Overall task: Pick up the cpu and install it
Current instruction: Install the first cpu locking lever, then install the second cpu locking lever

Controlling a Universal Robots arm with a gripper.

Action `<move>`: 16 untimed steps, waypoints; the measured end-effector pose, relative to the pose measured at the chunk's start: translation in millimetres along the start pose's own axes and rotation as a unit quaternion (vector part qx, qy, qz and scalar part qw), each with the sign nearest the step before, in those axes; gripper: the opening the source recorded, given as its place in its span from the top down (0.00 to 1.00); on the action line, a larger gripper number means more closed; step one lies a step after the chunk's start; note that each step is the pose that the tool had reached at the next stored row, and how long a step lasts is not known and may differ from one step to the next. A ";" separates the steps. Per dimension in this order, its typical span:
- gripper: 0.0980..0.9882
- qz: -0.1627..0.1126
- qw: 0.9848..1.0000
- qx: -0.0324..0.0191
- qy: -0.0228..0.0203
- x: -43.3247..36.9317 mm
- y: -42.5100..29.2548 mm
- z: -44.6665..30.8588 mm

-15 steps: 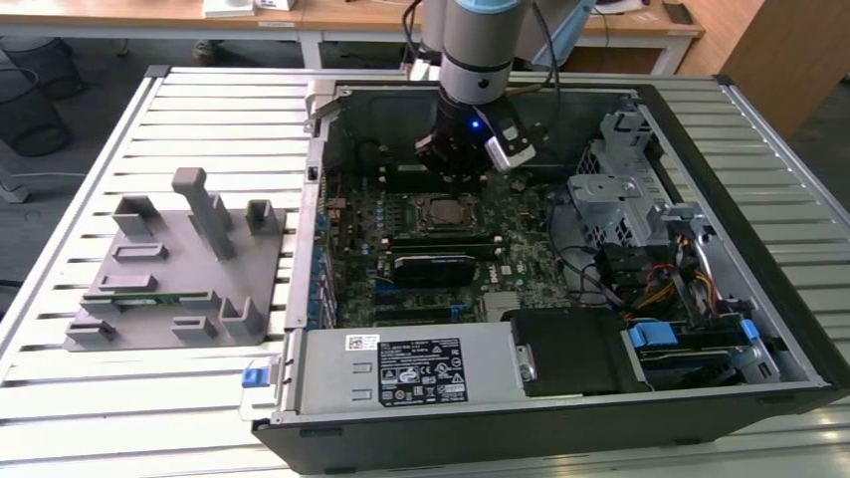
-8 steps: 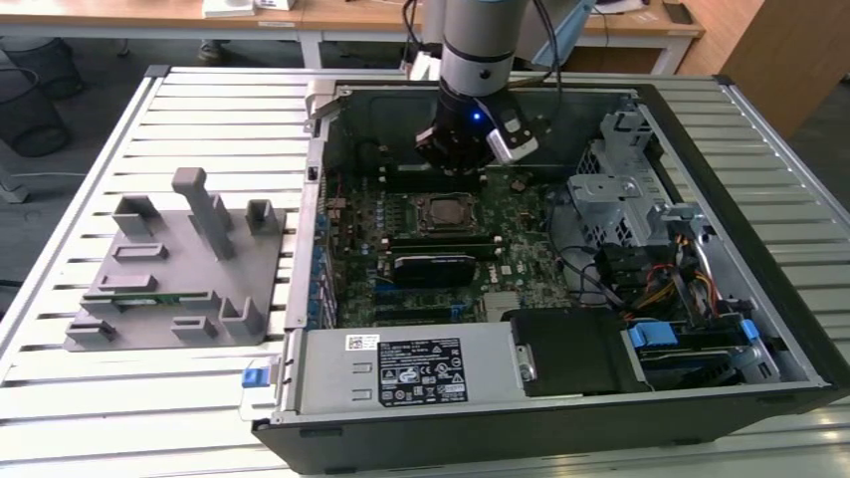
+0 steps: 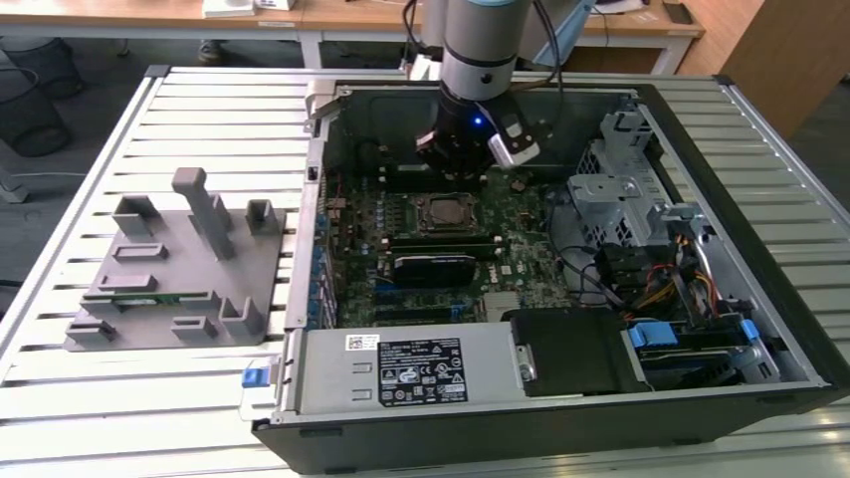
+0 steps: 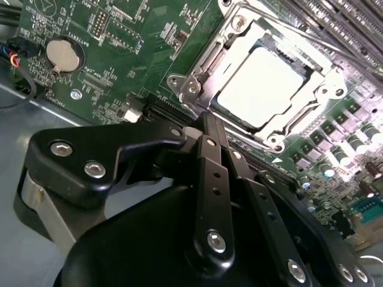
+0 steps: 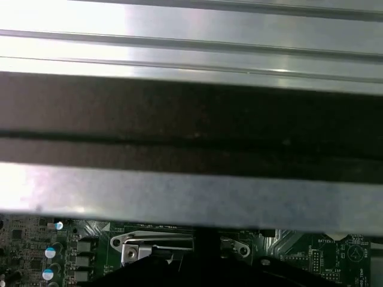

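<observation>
Ribbed metal tabletop [image 3: 199, 100]; I see the flat, square, silvery cpu [image 4: 261, 85] seated level in its socket [image 4: 317, 78], gripper [image 4: 209, 128] pressed together, empty

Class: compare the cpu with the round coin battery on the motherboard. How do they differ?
The cpu is square; the coin battery is round. The cpu lies inside the metal socket frame; the battery sits in a small holder on open board. Both are flat, silvery and lie level on the green motherboard.

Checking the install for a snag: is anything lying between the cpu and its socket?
Nothing visible does. In the second wrist view the cpu already lies flat inside the open socket frame, and the gripper is just beside the frame, not holding it.
</observation>
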State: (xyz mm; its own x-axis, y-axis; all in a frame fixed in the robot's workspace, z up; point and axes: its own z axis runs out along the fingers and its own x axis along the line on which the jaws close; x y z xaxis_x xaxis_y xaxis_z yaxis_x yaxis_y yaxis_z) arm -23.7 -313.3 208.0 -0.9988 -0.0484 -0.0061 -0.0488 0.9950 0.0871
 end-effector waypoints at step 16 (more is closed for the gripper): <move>0.99 0.000 1.000 0.000 0.000 0.1 -8.5 -0.7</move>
State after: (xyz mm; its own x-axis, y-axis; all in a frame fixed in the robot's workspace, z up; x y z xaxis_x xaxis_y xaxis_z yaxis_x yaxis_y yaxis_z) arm -23.4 -321.8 208.0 -0.9988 -0.0484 -0.0061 -0.0488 0.9950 0.0871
